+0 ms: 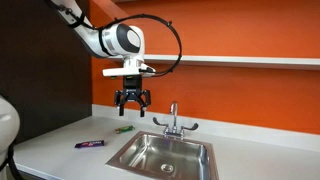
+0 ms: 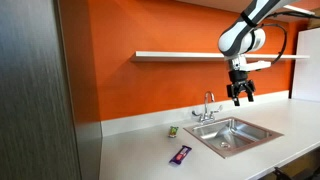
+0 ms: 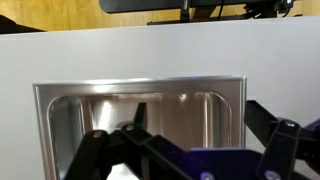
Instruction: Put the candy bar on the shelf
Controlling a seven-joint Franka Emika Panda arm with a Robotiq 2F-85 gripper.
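The candy bar (image 1: 90,144) (image 2: 181,154), a small flat bar in a purple wrapper, lies on the white countertop beside the sink. The shelf (image 1: 240,60) (image 2: 190,55) is a long thin white board on the orange wall. My gripper (image 1: 132,100) (image 2: 241,97) hangs open and empty in the air over the sink, well apart from the candy bar and below shelf height. In the wrist view the gripper (image 3: 185,150) looks down into the sink basin, with its dark fingers (image 3: 285,135) spread wide. The candy bar partly shows at the right edge of that view.
A steel sink (image 1: 150,160) (image 2: 250,128) (image 3: 60,110) with a faucet (image 1: 172,120) (image 2: 207,108) is set into the countertop (image 1: 50,150) (image 2: 140,155). A small green object (image 1: 123,128) (image 2: 172,131) lies near the wall. A dark panel (image 2: 35,90) stands at one end.
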